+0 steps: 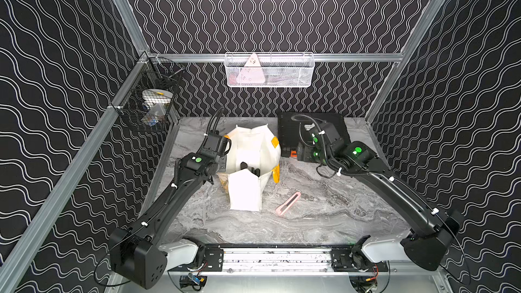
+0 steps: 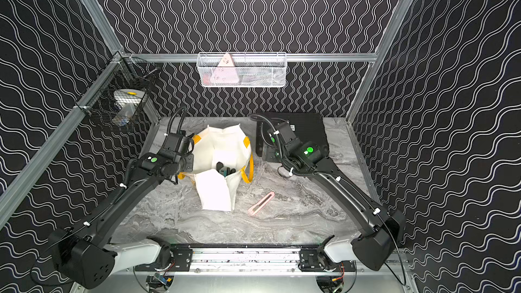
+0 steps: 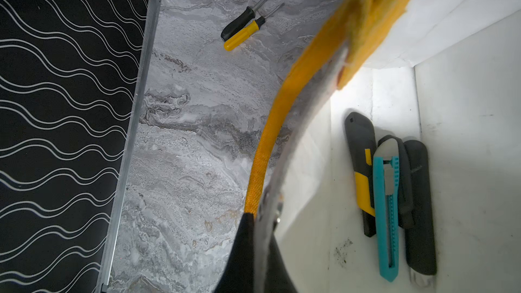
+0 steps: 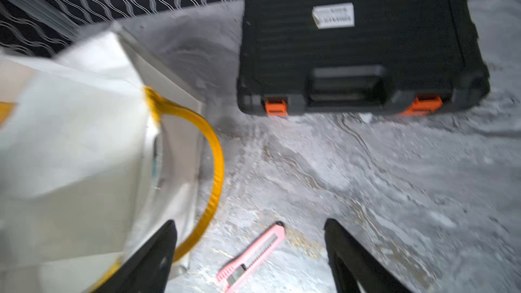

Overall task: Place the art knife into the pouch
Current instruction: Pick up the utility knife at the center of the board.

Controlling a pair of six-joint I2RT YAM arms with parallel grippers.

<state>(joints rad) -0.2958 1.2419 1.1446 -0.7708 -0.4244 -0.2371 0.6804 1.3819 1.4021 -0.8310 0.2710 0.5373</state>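
Left claw point(image 3: 260, 226) clamped tight on pouch point(image 1: 244, 193) rim by a yellow handle point(image 3: 260, 164); pouch upright, mouth open. Right claw point(image 4: 249, 222) spread wide, holding nothing, above counter point(image 1: 324, 221). Pink art knife point(image 1: 289, 203) lies flat on counter, just right of pouch, not touching it. Long axis diagonal: far end toward black case point(image 4: 352, 52), near end toward base rail point(image 1: 277, 257). Blade end unclear.

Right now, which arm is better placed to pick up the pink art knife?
Right: the right claw is open and empty, facing the pink art knife; the left claw is shut on the pouch rim, holding it open.
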